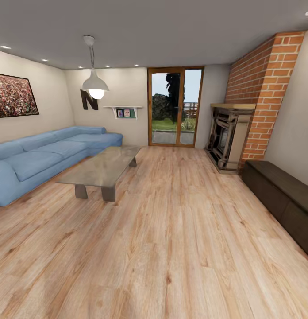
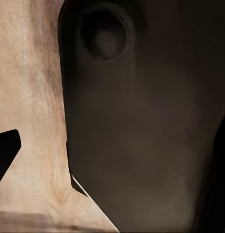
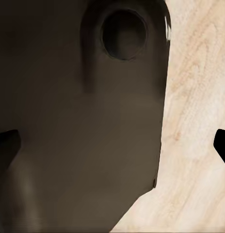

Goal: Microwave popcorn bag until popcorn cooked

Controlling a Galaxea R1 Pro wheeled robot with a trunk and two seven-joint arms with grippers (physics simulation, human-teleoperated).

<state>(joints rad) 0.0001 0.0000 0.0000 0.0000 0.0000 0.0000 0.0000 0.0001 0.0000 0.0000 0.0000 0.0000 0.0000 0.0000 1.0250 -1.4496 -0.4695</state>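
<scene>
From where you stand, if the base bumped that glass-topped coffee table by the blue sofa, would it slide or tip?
The low coffee table with the glass-like top would probably slide, not tip: it sits low and wide on short, blocky legs. The smooth pale wood plank floor likely offers little grip. The slab looks thin, so possibly fragile at its edges.

A home living room, blue corner sofa (image 1: 43, 155), glass coffee table (image 1: 103, 166), brick fireplace (image 1: 229, 135), wooden floor (image 1: 171, 248), glazed garden door (image 1: 175, 106), hanging lamp (image 1: 95, 84)

Both wrist cams face the robot's dark body panel (image 2: 141, 136) at close range. Black fingertips (image 2: 6, 150) at frame edges; hand state unreadable.
</scene>
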